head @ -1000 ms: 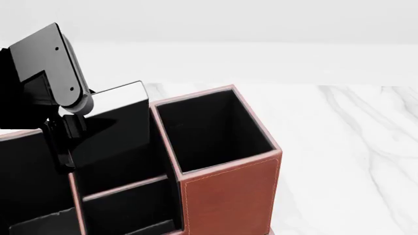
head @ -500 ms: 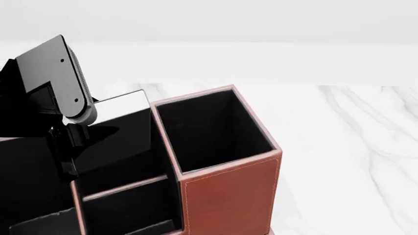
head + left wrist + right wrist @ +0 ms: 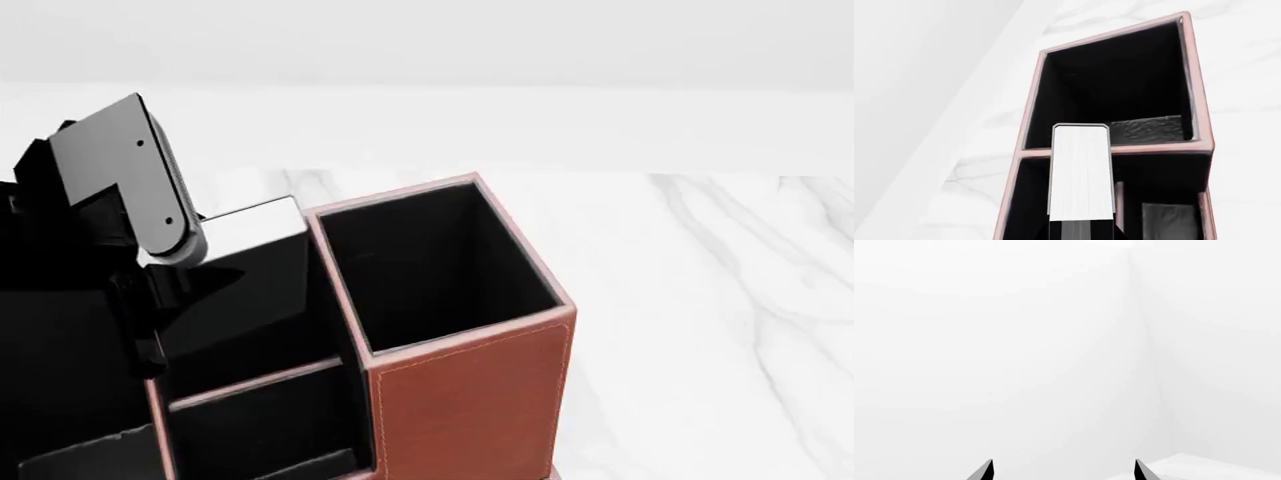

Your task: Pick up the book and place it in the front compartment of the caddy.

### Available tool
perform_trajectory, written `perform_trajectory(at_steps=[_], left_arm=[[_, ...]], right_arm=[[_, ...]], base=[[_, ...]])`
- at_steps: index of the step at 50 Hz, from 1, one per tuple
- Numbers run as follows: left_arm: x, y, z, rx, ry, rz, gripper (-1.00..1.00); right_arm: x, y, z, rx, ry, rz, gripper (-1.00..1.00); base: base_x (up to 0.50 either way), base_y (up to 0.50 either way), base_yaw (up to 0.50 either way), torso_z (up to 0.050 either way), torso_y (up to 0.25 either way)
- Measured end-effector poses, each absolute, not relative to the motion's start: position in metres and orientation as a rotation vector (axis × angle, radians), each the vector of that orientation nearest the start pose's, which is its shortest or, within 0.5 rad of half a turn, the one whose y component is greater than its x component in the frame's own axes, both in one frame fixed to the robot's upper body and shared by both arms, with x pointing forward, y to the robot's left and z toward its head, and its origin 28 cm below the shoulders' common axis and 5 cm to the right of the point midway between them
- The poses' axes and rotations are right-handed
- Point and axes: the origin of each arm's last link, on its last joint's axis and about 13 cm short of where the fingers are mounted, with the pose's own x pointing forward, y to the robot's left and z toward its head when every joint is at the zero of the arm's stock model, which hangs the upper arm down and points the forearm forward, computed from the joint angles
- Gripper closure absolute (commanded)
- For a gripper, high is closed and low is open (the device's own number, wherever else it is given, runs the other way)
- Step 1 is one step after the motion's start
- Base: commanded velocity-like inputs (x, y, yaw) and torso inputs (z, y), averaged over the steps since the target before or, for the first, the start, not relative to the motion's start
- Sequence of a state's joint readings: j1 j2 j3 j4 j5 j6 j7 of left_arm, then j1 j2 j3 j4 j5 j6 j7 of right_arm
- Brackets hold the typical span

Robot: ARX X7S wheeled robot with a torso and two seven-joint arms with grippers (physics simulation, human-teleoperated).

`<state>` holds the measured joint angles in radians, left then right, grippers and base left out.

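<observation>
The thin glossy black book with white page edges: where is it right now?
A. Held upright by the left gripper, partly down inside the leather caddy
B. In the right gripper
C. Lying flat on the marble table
A: the book stands upright in the left gripper, its lower part sunk into the reddish-brown caddy; the right gripper is open and empty.

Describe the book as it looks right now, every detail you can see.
The book is thin, with a glossy black cover that mirrors the arm and white page edges. It stands upright, partly sunk into the caddy, in the black-lined pocket next to the square end pocket; only its upper part shows above the rim. The left gripper holds it from above, seen at its page edge in the left wrist view. Whether its lower end touches the pocket floor cannot be seen.
</observation>
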<state>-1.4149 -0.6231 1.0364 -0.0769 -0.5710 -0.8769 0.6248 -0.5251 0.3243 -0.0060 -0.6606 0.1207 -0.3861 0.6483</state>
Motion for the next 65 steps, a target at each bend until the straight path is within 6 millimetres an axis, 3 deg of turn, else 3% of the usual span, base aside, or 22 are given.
perform_trajectory(at_steps=[65], left_arm=[[0.373,0.262,0.221,0.719,0.429,-0.833,1.0]], right_arm=[[0.097,-0.13,0.105,0.042,-0.504,-0.408,-1.0]], base=[[0.0,0.0,0.0,0.0,0.001]])
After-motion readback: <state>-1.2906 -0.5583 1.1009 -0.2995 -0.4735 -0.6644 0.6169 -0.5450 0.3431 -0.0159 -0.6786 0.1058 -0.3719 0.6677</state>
